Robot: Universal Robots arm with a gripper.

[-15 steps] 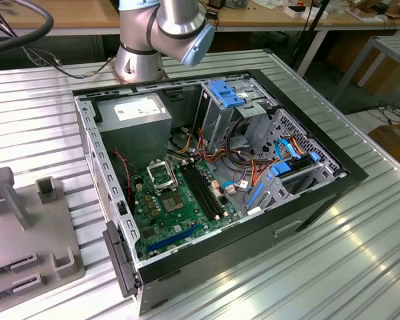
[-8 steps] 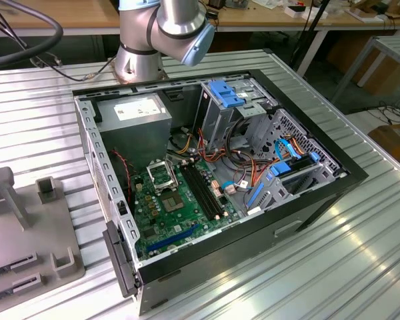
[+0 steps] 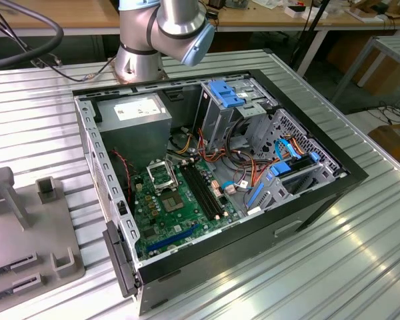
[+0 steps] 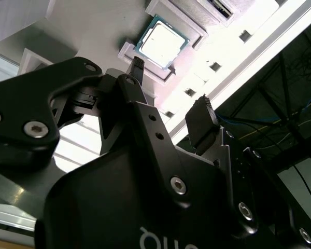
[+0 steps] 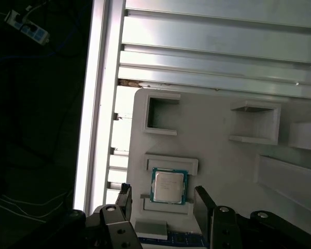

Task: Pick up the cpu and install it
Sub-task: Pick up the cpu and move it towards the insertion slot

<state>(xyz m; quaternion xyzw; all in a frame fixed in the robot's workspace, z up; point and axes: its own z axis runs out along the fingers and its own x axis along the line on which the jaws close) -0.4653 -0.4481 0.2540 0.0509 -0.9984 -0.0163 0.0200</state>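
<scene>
I had the tool (image 5: 164, 197) spread wide and empty above the grey fixture plate (image 5: 223, 166), the cpu (image 5: 169, 185) lying flat in a framed seat on that plate, so I judged: centre squarely, descend level, pinch only its edges.

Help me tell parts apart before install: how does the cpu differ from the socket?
The cpu has a plain silver top; the socket is black with a metal frame. The cpu lies in a grey holder; the socket sits on the green motherboard. Both are square.
</scene>
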